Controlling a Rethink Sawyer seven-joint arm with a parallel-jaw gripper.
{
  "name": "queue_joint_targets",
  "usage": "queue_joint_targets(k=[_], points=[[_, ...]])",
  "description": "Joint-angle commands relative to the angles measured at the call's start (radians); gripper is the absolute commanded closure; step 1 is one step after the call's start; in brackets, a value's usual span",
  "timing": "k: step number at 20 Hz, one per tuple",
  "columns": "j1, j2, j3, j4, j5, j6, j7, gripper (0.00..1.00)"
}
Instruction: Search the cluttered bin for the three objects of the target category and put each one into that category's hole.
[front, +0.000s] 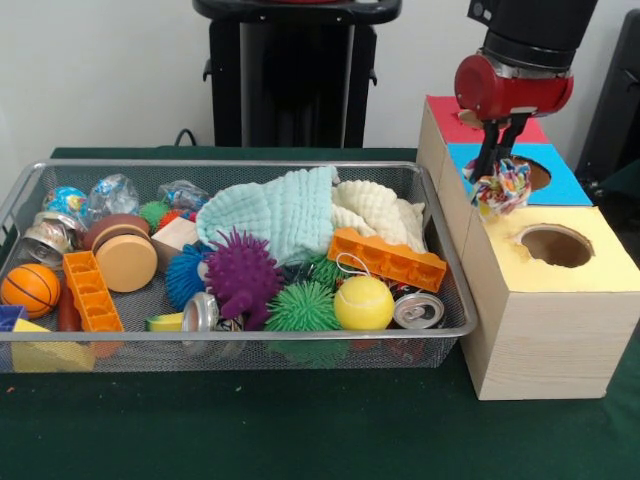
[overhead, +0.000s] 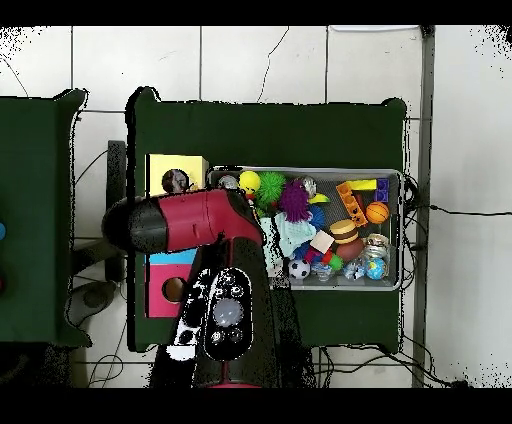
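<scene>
My gripper hangs from the red arm at the right, shut on one small white fabric piece with red, blue, yellow and green patches. It holds the piece above the blue-topped box, just behind the yellow-topped box. The round hole in the yellow top lies a little nearer the camera and to the right of the piece. The wire mesh bin stands left of the boxes. No other such piece shows clearly in it. In the overhead view the arm hides the gripper; the yellow box's hole and the bin show.
The bin holds a mint-green towel, a cream towel, an orange brick, a yellow tennis ball, a purple spiky ball, cans and other toys. The blue-topped box and the red-topped box stand behind the yellow one.
</scene>
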Motion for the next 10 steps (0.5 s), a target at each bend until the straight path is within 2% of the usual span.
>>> queue_joint_targets(k=[1, 10], points=[[-0.033, 0.039, 0.112, 0.091, 0.054, -0.064, 0.15, 1.0], [-0.026, 0.056, 0.121, 0.088, 0.074, -0.093, 0.171, 1.0]])
